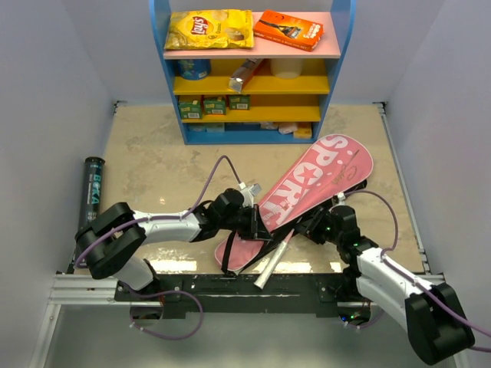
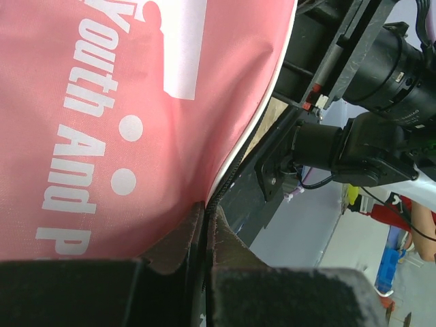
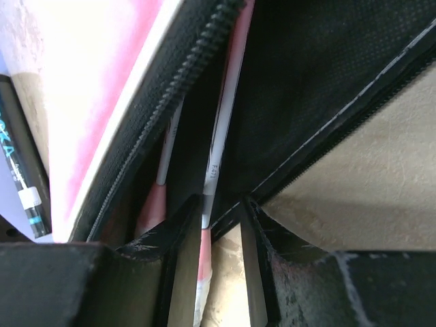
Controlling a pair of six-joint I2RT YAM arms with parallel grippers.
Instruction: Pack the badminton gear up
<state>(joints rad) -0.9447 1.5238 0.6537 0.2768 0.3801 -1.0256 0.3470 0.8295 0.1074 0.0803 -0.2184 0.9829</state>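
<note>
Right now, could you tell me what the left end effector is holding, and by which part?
The pink bag, pinched at its zippered edge.

The bag [image 1: 318, 184] lay slantwise on the desk [image 1: 153, 153], wide end toward the far right and narrow end near the front edge. A racket handle [image 1: 270, 268] stuck out of the bag's open right side. Both grippers sat at the bag's right edge. The tube [image 1: 93, 192] lay well apart by the left wall. Behind stood the shelf unit [image 1: 253, 123], with a crisp packet [image 1: 209, 29] on top, left of a box [image 1: 288, 29].
</note>
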